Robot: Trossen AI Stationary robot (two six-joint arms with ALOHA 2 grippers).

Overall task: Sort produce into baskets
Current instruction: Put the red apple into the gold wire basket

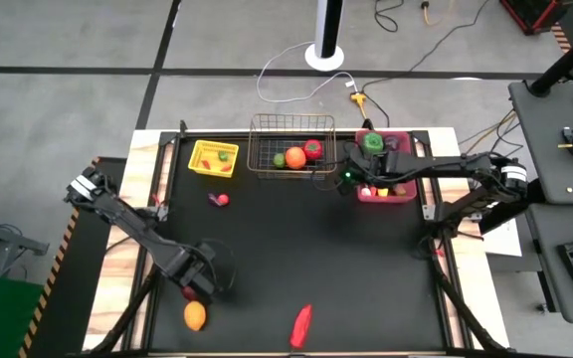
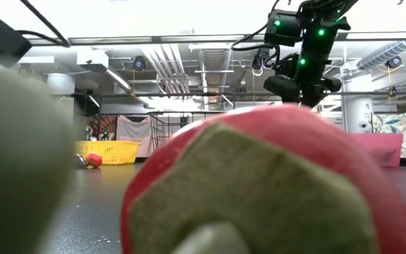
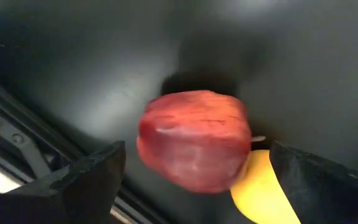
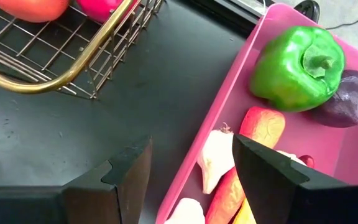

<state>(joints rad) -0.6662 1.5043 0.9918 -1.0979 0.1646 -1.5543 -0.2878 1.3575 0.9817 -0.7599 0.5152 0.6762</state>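
A red apple-like fruit (image 3: 194, 140) lies on the black table near its front left, touching a yellow-orange fruit (image 3: 263, 193). My left gripper (image 3: 194, 152) is open just above it, one finger on either side, touching nothing; it also shows in the high view (image 1: 197, 285). My right gripper (image 4: 191, 146) is open and empty above the near-left rim of the magenta-pink bin (image 4: 185, 180), which holds a green pepper (image 4: 297, 68), a purple vegetable (image 4: 353, 99), an orange carrot (image 4: 263, 124) and pale pieces. A red chilli (image 1: 302, 325) lies at the front middle.
The wire basket (image 1: 291, 169) at the back middle holds an orange, a green and a red fruit. The yellow tray (image 1: 199, 159) stands to its left with small produce in it. A small red-purple piece (image 1: 219, 200) lies in front of the tray.
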